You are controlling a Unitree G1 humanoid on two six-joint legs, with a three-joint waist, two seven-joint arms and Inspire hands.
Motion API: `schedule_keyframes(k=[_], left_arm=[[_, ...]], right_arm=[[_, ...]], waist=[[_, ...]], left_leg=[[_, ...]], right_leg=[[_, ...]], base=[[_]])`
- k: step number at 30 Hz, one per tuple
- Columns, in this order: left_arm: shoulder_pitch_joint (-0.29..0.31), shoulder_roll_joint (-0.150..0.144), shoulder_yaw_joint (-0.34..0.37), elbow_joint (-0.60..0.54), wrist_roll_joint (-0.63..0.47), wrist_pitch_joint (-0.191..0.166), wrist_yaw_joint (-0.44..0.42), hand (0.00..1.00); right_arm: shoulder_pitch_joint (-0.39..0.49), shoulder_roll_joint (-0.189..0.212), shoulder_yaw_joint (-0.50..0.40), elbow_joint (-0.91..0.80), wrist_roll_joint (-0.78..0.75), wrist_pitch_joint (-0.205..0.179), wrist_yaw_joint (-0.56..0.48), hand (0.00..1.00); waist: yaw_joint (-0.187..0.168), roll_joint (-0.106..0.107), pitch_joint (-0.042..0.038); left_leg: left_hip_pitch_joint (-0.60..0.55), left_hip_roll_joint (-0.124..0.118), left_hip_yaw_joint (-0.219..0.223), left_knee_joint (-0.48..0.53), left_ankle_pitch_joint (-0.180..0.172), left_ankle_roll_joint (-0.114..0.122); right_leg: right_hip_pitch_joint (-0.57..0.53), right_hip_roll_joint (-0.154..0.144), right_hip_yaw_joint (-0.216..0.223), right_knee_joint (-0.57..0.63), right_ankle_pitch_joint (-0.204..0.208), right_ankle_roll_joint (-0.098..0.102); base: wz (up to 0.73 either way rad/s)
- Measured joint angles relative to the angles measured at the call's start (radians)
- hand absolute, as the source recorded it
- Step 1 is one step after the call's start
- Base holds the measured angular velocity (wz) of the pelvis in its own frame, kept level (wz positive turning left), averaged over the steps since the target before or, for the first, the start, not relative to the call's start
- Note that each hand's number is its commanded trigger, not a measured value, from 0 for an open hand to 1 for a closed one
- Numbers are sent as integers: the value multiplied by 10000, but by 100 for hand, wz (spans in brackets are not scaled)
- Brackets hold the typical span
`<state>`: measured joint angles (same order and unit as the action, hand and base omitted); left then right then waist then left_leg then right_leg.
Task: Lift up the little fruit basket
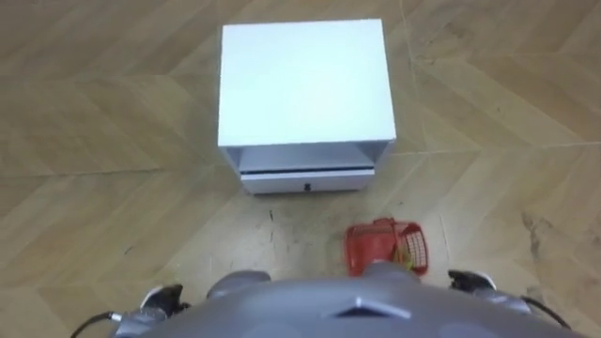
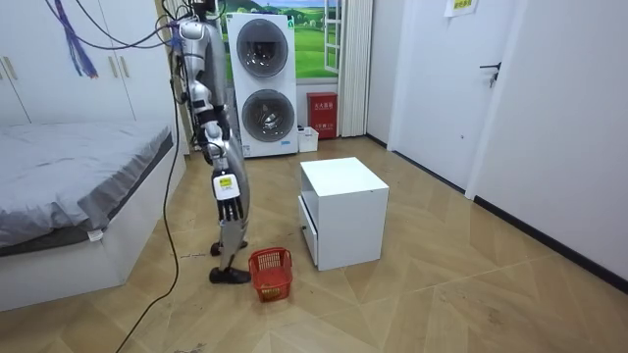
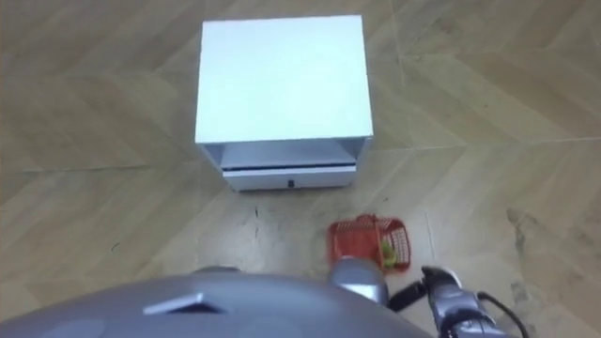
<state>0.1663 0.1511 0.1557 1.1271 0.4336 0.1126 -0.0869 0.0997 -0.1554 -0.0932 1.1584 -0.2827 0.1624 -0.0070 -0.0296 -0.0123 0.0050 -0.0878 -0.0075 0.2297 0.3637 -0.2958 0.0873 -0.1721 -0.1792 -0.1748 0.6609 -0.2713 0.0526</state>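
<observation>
While robot stands upright facing white cabinet [image 1: 305,84], eye views: red fruit basket [image 1: 385,242] sits on wooden floor [image 1: 113,141] just ahead, to robot's right, untouched. Room view: right hand [image 2: 229,204] hangs at side, fingers relaxed, empty. Bending, reaching, grasping all remain.

Silver-grey rounded torso, black joints, dark right hand [image 2: 228,201] with white tag, dark trailing cable.

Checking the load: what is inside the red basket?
Inside the red basket a yellowish item shows; what it is cannot be told. The robot's body covers the basket's near edge.
</observation>
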Motion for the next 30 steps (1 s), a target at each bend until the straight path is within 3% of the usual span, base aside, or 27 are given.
schedule_keyframes(k=[1,2,3,5,6,7,8,9,11,12,13,15,16,18,19,21,24,28,30], left_arm=[[86,47,-30,-13,-9,-39,34,0],[274,108,-38,-100,-83,-37,93,0],[408,118,-38,-81,-294,72,117,0],[365,136,-44,-63,-498,107,143,0],[166,167,-43,-35,-505,92,193,0],[46,189,-44,-24,-510,77,235,0],[-224,205,-52,76,-564,41,410,0],[-601,174,-139,179,-884,-24,579,0],[-1009,206,-340,462,-1256,-192,843,0],[-1367,333,-638,726,-1689,-340,1066,0],[-1528,366,-803,828,-1838,-369,1174,0],[-2293,409,-1250,1150,-2320,-549,1546,0],[-2433,409,-1298,1275,-2449,-557,1636,0],[-2833,433,-1726,1746,-2777,-664,1982,0],[-2904,443,-1831,1874,-2839,-699,2063,0],[-2907,515,-2257,2056,-3305,-890,2421,0],[-2692,673,-2591,2077,-3655,-993,2823,0],[-2499,728,-2821,2081,-4049,-1207,3050,0],[-2382,773,-3060,2109,-4250,-1435,3193,0]], right_arm=[[62,2,1,44,92,5,-29,0],[12,1,-16,48,436,-23,-102,0],[-116,-36,3,-35,1005,-254,-340,0],[-467,-33,1,-189,1563,-698,-574,0],[-732,8,5,-282,1736,-928,-656,0],[-947,36,8,-286,1846,-1033,-678,0],[-1391,70,25,-291,2020,-1202,-711,0],[-1739,76,104,-448,2080,-1212,-835,0],[-1974,147,383,-491,2414,-1278,-1116,0],[-2150,201,552,-501,2686,-1278,-1274,0],[-2273,188,600,-504,2772,-1279,-1342,0],[-2848,134,616,-522,2993,-1359,-1660,0],[-2953,143,618,-525,3030,-1425,-1721,0],[-3356,108,612,-575,3271,-1647,-1943,0],[-3402,89,612,-656,3308,-1662,-2028,0],[-3653,22,577,-933,3662,-1741,-2278,0],[-3658,41,621,-1325,4186,-1887,-2426,0],[-3741,25,608,-1326,4235,-1909,-2430,0],[-3747,36,609,-1372,4348,-1927,-2426,0]], waist=[[106,-126,-14],[291,-368,-102],[480,-434,-79],[476,-447,-59],[411,-552,-93],[404,-555,-58],[387,-547,25],[386,-413,90],[373,-186,98],[444,-304,65],[443,-390,108],[517,-433,297],[527,-433,298],[553,-400,317],[556,-413,316],[520,-429,325],[394,-420,336],[209,-454,346],[-62,-633,388]], left_leg=[[-8,-98,51,53,-29,49],[-42,-240,209,192,-84,140],[-253,-242,312,488,-172,216],[-961,-220,220,1122,-226,304],[-1676,-215,141,1667,-240,330],[-2042,-212,138,1995,-251,348],[-2854,-154,46,2794,-265,373],[-3631,-44,-274,3534,-266,374],[-4572,-43,-753,4582,-278,380],[-4943,-218,-802,4873,-391,288],[-5180,-253,-815,5111,-496,281],[-6592,-238,-829,6878,-924,446],[-6918,-236,-861,7349,-1042,442],[-7848,-318,-904,8810,-1988,559],[-8105,-395,-893,9191,-2138,600],[-8992,-430,-576,10729,-2766,845],[-9858,-616,-410,12263,-3256,1119],[-10581,-845,-233,13501,-3602,1316],[-10836,-921,-57,13972,-3659,1339]], right_leg=[[-23,-179,70,862,-61,-33],[142,-393,180,2220,-35,-64],[594,-412,207,2773,166,-104],[1253,-399,164,2524,673,-185],[1549,-454,177,2022,929,-172],[1635,-517,203,1658,926,-137],[1644,-452,213,1074,198,307],[1448,-247,178,922,-348,288],[1006,37,238,1396,-798,294],[376,-126,500,2416,-1266,392],[35,-272,572,3015,-1502,433],[-1268,-566,662,5278,-2291,350],[-1521,-615,695,5776,-2473,326],[-2400,-671,944,7766,-3096,335],[-2628,-687,1023,8303,-3204,339],[-3583,-806,1644,10512,-3305,377],[-4186,-858,2142,12525,-3311,386],[-4498,-1363,2154,14144,-3381,507],[-4515,-1745,2155,14875,-3448,560]], base=[[31],[-19],[-27],[2],[17],[12],[4],[7],[18],[27],[31],[26],[18],[22],[23],[14],[26],[38],[42]])
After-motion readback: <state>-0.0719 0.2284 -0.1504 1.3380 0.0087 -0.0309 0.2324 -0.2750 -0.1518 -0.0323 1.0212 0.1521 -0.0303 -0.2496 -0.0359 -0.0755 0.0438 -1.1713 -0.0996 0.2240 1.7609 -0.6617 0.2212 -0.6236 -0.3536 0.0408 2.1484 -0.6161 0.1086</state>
